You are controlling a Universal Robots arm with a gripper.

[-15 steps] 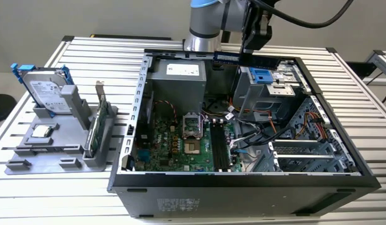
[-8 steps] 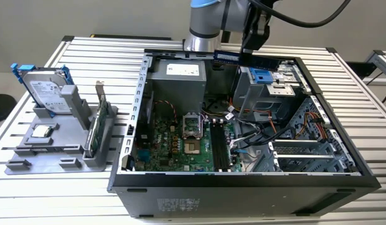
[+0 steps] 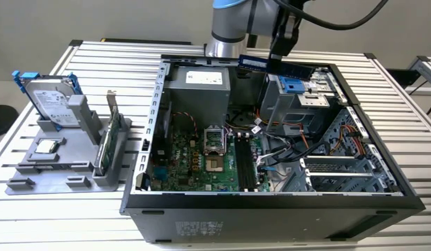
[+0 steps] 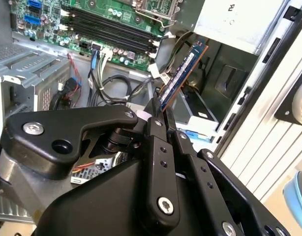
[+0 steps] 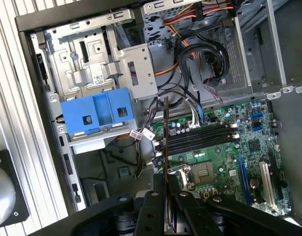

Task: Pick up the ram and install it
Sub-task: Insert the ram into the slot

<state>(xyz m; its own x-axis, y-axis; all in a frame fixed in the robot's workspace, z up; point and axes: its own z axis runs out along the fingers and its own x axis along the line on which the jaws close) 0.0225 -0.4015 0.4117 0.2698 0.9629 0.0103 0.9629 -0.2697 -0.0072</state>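
The gripper (image 3: 278,55) clamps the ram (image 3: 256,63) (a dark stick, lying roughly level) above the open computer case (image 3: 271,209), over its drive cage (image 3: 299,102).

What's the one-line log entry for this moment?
tool: shut on ram | ram: held over open computer case | memory slots: ram not seated

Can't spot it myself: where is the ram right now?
In the exterior view the ram sits gripped in the hand, above the computer case's far edge, near the blue bracket.
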